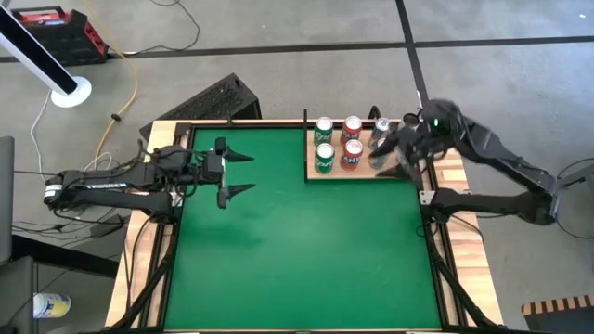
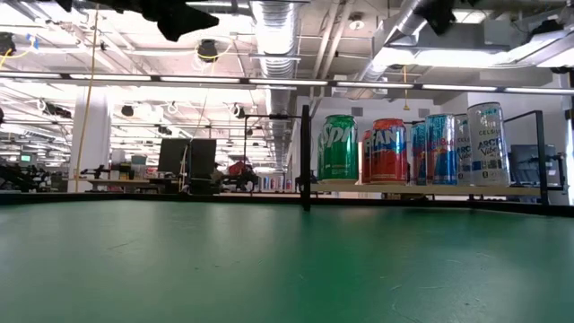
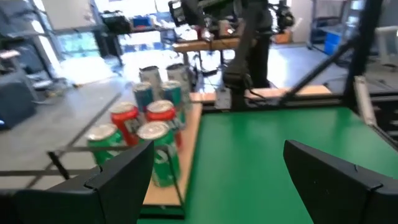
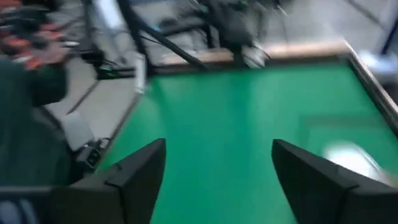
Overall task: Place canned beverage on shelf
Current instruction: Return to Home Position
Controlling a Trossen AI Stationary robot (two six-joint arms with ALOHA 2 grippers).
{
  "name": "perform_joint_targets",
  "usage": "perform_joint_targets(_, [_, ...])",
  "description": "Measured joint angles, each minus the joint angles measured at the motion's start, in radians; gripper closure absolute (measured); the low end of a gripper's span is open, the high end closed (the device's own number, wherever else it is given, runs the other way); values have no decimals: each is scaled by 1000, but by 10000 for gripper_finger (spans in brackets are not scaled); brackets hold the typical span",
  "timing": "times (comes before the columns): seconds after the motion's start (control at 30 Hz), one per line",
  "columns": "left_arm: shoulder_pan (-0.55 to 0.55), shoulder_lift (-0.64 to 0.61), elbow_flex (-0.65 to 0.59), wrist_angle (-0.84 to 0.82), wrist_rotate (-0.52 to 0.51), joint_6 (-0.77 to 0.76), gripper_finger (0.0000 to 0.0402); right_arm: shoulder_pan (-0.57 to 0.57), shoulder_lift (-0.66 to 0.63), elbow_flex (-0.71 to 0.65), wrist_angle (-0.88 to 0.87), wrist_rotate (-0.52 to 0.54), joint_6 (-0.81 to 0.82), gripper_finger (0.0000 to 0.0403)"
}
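Around: a thin black post [image 2: 306,157] stands at the shelf's left end, and a black case [image 1: 218,97] sits beyond the tabletop's far edge.
In the way: the right gripper [image 4: 217,152] hangs over the shelf's right end, jaws spread and empty. From above, its arm covers the cans there.
Left gripper [image 1: 251,173]: over the left part of the green tabletop [image 1: 297,250], well apart from the shelf, jaws wide apart, holding nothing.
Shelf: the light wooden shelf [image 1: 362,175] lies at the tabletop's far right.
Cans: your cans stand upright on it. There are two green cans [image 1: 324,158], then two red-orange cans [image 1: 351,153], then blue cans [image 2: 439,149] and a white-and-blue can [image 2: 487,144].
Hard to tell: you cannot count the blue and white cans, since they overlap or sit under the arm.
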Motion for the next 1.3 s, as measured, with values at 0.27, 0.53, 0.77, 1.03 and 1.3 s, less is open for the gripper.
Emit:
perform_joint_targets(0.27, [-48,-76,-181,131,-16,-27,59,385,-87,-217,378,403,44,189])
perform_joint_targets(0.53, [-11,-96,-492,561,-16,-107,65,507,-138,-610,822,542,-6,378])
perform_joint_targets(0.77, [130,-148,-580,538,25,-183,99,429,-242,-867,1058,536,195,379])
perform_joint_targets(1.03, [258,-323,-623,365,142,-239,189,411,-407,-1086,1213,544,312,388])
perform_joint_targets(1.3, [260,-563,-624,148,4,-248,339,479,-453,-1088,1096,738,337,385])
